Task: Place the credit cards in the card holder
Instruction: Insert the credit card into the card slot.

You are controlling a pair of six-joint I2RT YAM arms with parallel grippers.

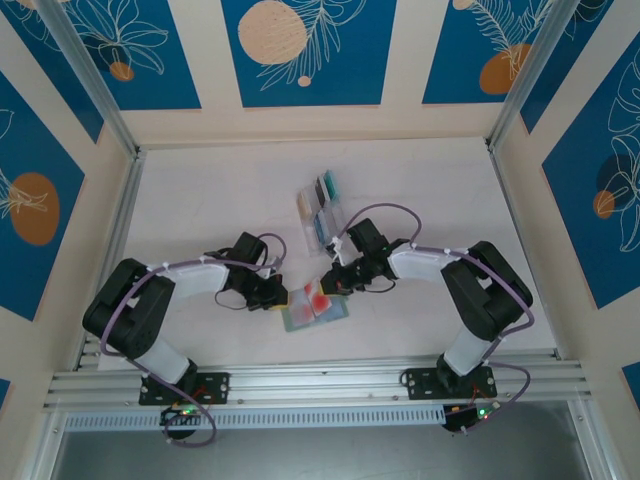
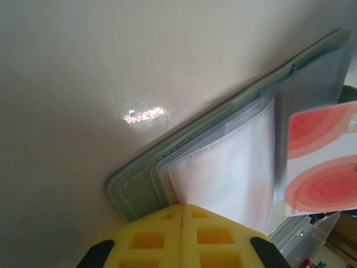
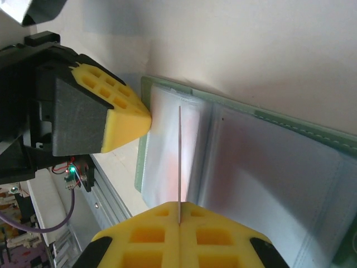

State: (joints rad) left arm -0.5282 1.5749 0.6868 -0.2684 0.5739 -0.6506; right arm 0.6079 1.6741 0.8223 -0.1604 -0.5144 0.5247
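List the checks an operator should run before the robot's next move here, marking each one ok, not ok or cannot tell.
1. Right gripper shut on the red card, seen edge-on in the right wrist view: ok.
2. Card holder lying open, sleeves exposed: ok.
3. Left gripper shut at the holder's edge: ok; whether it pinches a sleeve: cannot tell.
4. Card edge lined up with a clear pocket mouth: cannot tell.
5. More cards waiting in the clear rack: ok.
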